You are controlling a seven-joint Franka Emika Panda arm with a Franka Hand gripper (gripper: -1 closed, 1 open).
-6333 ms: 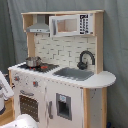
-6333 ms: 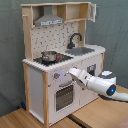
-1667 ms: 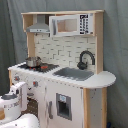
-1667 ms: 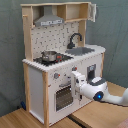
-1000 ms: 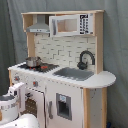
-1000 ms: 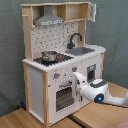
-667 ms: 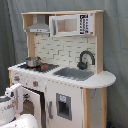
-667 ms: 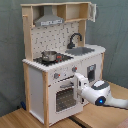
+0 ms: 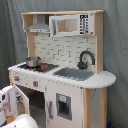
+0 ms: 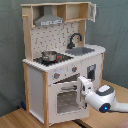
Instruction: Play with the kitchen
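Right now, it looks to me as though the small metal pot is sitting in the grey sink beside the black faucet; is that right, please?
Not quite: the pot sits on the stovetop, not in the sink. The faucet does stand beside the sink. Both exterior views show this.

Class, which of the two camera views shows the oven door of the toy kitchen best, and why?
The second exterior view: the oven door faces the camera, window visible, the robot's hand at its upper edge. In the first exterior view the oven door appears swung open, seen at an angle, low on the first exterior view's left.
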